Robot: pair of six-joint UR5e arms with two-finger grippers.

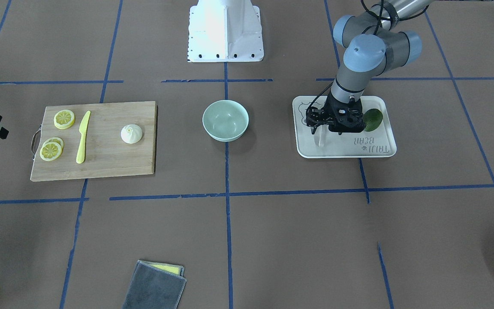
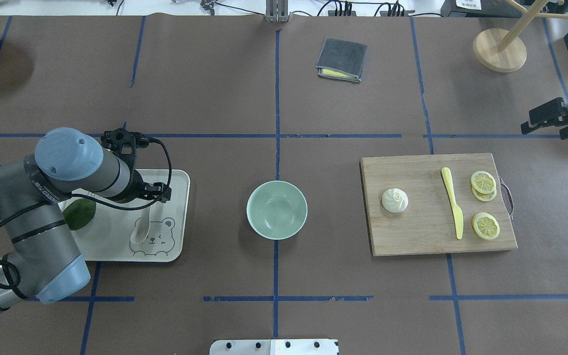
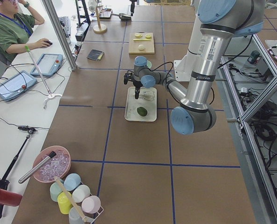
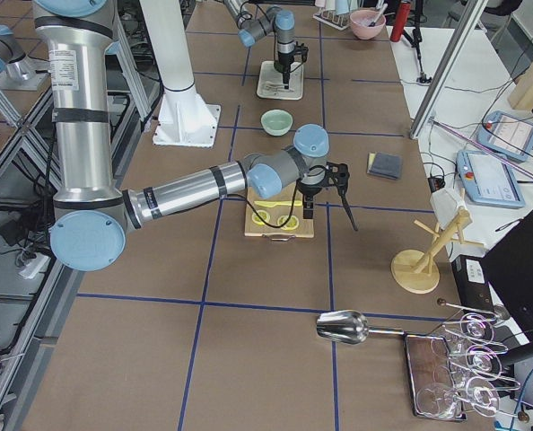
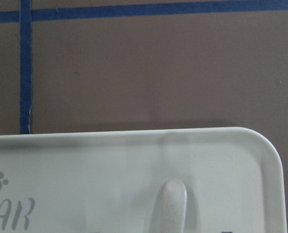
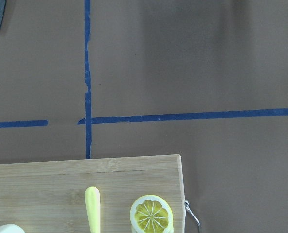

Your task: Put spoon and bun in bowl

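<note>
The pale spoon (image 2: 141, 228) lies on the white bear-printed tray (image 2: 180, 217), handle pointing away from the robot. It also shows in the front view (image 1: 320, 138), and its handle end shows in the left wrist view (image 5: 169, 206). My left gripper (image 1: 327, 128) hangs low over the spoon's handle and looks open, one finger on each side. The white bun (image 2: 395, 200) sits on the wooden board (image 2: 422, 241). The mint-green bowl (image 2: 277, 209) stands empty at the table's middle. My right gripper (image 2: 545, 125) hovers open beyond the board's far right corner.
A dark green avocado (image 2: 79, 213) lies on the tray under the left arm. A yellow knife (image 2: 452, 202) and lemon slices (image 2: 483, 182) share the board. A grey cloth (image 2: 341, 60) and a wooden stand (image 2: 500, 49) are at the far side.
</note>
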